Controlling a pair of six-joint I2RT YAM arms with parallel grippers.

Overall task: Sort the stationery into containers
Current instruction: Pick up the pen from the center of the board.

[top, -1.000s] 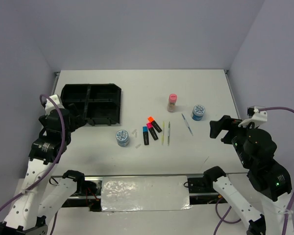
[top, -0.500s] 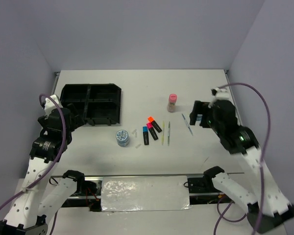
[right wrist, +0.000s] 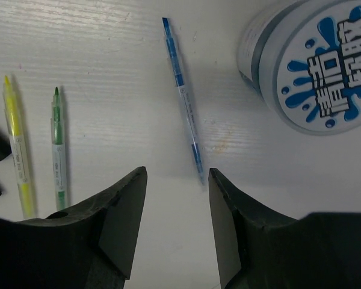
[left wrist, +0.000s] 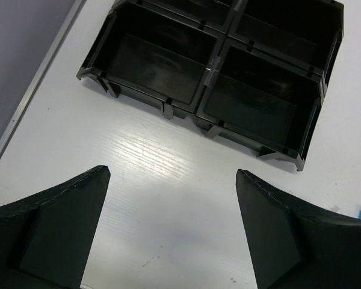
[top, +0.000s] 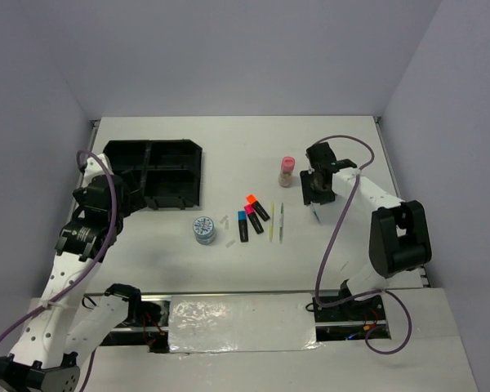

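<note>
Right gripper [right wrist: 177,180]: jaws part-spread, nothing between them, poised over one end of the blue pen [right wrist: 183,99]. Pen lies flat on the table [right wrist: 108,36], tin [right wrist: 316,63] just beside. Likely light, stiff, slick, apt to roll; pinch mid-barrel, across its width. Left gripper [left wrist: 171,180] wide, empty, near tray [left wrist: 213,66].

A white wood-grained table [top: 229,147] carries a black rectangular plastic tray [top: 153,173] with compartments at its far left. Nearer the middle lie a round blue-white tin [top: 204,229], tiny white bits [top: 224,221], and three short black markers side by side: a blue-capped marker [top: 242,225], a pink-capped marker [top: 254,220] and an orange-capped marker [top: 257,207]. To their right lie a thin yellow pen [right wrist: 17,144], a thin green pen [right wrist: 58,144] and a thin blue pen [right wrist: 183,96]. A pink-capped bottle [top: 287,171] stands beyond these. A second round tin [right wrist: 316,66] sits near the blue pen.
</note>
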